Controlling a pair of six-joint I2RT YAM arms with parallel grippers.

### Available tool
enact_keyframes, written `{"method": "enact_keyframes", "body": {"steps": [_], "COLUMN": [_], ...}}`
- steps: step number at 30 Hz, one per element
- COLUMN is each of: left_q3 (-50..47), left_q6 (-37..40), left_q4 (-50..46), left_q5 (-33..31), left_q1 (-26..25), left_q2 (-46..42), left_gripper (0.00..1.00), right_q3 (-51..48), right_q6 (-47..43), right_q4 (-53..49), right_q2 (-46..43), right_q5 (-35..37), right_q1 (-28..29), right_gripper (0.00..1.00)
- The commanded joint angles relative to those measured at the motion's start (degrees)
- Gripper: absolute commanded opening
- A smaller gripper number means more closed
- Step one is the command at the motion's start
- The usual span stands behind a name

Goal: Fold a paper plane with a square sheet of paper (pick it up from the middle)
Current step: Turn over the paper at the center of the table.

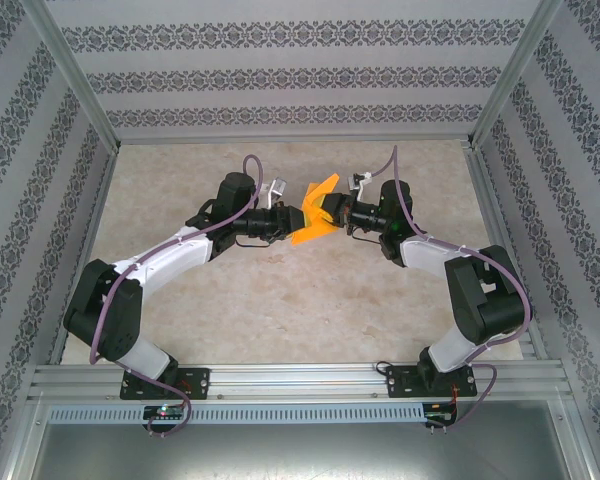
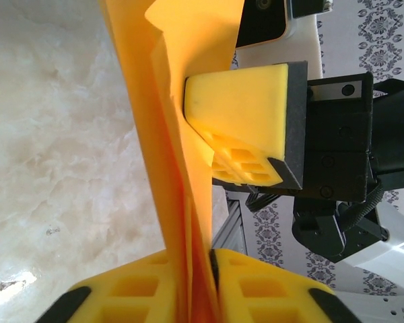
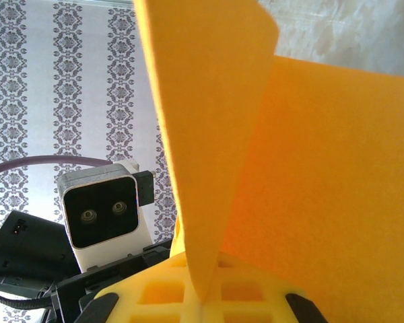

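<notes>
The orange sheet of paper (image 1: pixel 315 214) hangs in the air above the middle of the table, folded into several layers with flaps sticking up. My left gripper (image 1: pixel 298 219) comes in from the left and is closing on its lower left edge. In the left wrist view the paper (image 2: pixel 165 128) runs down between the fingers of the left gripper (image 2: pixel 203 272). From the right, my right gripper (image 1: pixel 332 211) is shut on the same paper. Its yellow finger (image 2: pixel 246 111) presses one flap. In the right wrist view the paper (image 3: pixel 316 168) rises out of the right gripper (image 3: pixel 207 296).
The tabletop (image 1: pixel 280 310) is pale marble-patterned. Aluminium frame rails (image 1: pixel 300 380) run along the near edge and up the sides. Patterned walls (image 1: pixel 280 80) close in the back and both sides. The left wrist camera (image 3: pixel 104 212) sits just behind the paper.
</notes>
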Motion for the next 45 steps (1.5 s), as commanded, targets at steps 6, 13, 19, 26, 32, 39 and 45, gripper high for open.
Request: {"method": "enact_keyframes", "body": {"steps": [6,13,19,26,32,39,45], "left_q3": [3.3,8.5,16.8,26.1,25.1,21.9,21.7], "left_q6": [4.3,14.5,29.9,41.8,46.2,47.2,46.6], "left_q4": [-4.5,-19.2,-42.6,-61.4,-61.9,-56.8,-53.4], "left_q5": [0.0,-5.3,-22.0,-56.6,-75.2,-81.0,-83.7], "left_q1": [0.0,0.0,-0.5,-6.2,-13.9,-22.4,-28.4], "left_q2": [0.1,-1.0,-0.1,5.5,10.9,18.3,25.2], "left_gripper": [0.12,0.09,0.09,0.06,0.06,0.08,0.14], "right_q3": [0.9,1.6,4.9,7.1,7.8,10.5,11.1], "right_q6": [-1.8,-12.7,-29.1,-36.9,-37.4,-40.3,-41.3], "right_q4": [-0.3,-16.1,-40.0,-52.1,-53.6,-59.4,-60.9], "right_q2": [-1.6,-4.9,-9.8,-13.3,-15.7,-16.6,-17.1], "right_q5": [-0.5,2.0,8.4,13.1,10.8,11.3,11.3], "right_q1": [0.4,-0.8,-3.6,-6.5,-10.2,-12.9,-13.8], "right_gripper": [0.21,0.49,0.59,0.62,0.64,0.65,0.66]}}
